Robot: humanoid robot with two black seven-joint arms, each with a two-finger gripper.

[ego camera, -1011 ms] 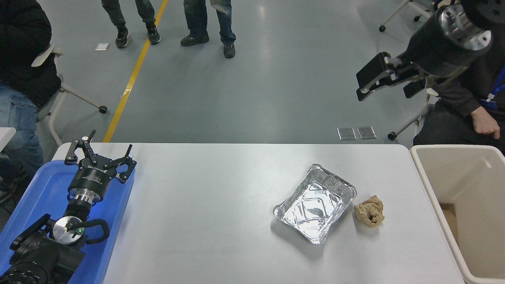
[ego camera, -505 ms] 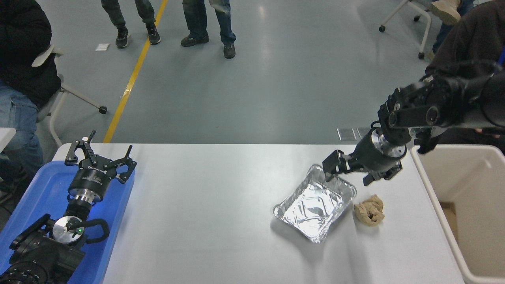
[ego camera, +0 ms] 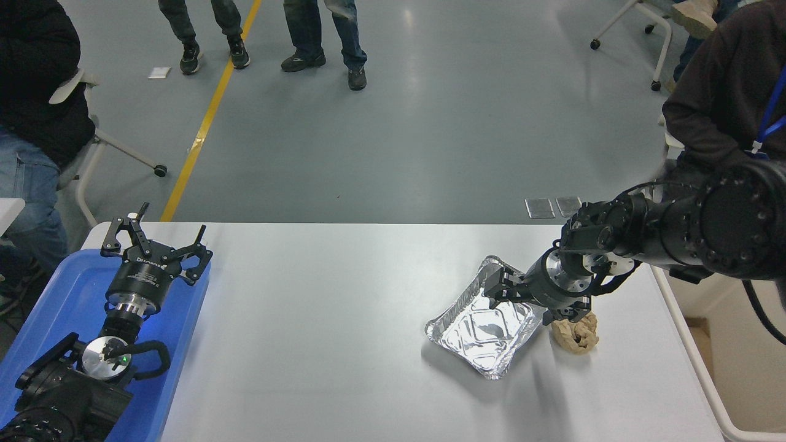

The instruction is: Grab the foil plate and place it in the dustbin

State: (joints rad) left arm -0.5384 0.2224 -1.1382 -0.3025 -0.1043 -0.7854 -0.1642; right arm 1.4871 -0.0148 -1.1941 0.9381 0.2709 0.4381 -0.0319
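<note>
My right gripper sits low at the far right end of the foil plate, with its jaws spread apart around the rim there. The shiny plate lies flat on the white table. A brown paper ball is just beside it. The cream dustbin stands at the table's right side. My left gripper rests wide over the blue tray

Right hand over foil plate far rim, paper ball beside
</note>
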